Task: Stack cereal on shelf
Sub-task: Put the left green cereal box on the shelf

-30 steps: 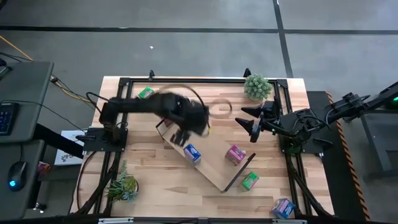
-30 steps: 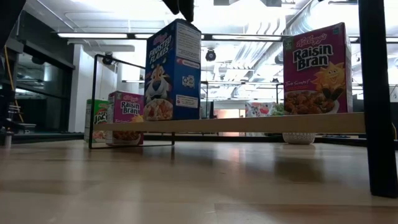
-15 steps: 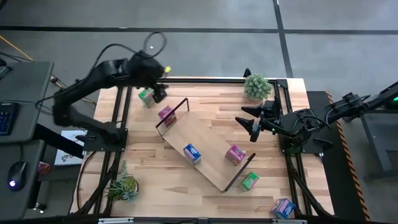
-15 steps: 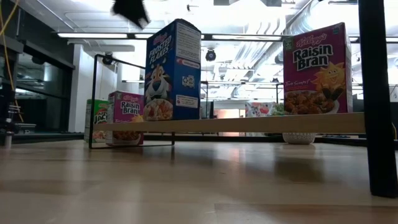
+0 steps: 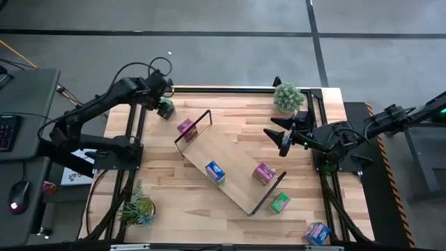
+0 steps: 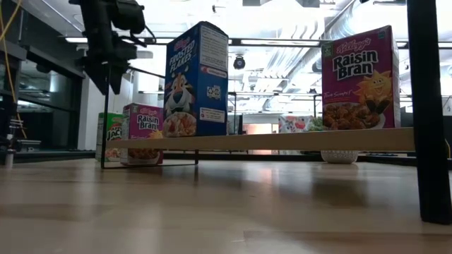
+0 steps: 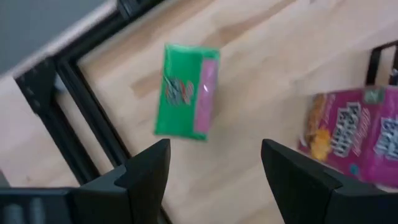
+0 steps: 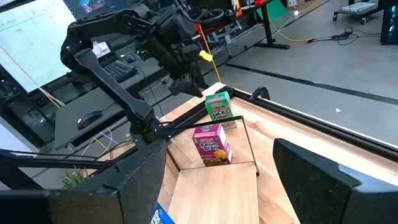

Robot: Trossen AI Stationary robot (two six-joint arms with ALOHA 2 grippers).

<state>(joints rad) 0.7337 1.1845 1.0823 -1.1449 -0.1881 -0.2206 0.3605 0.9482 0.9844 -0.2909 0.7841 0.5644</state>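
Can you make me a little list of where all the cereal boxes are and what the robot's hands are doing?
on shelf: blue box, pink box
beside shelf's far end: pink box
far left corner of table: green box
near shelf's right end: green box
near right corner: blue box
left gripper: open, above far green box
right gripper: open, waiting at table's right side

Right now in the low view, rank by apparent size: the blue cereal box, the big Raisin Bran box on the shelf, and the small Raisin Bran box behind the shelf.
1. Blue cereal box, tallest.
2. Big Raisin Bran box, slightly shorter; the gap is small, so nearness to the camera may decide it.
3. Small Raisin Bran box, clearly smallest, though it stands farther back.
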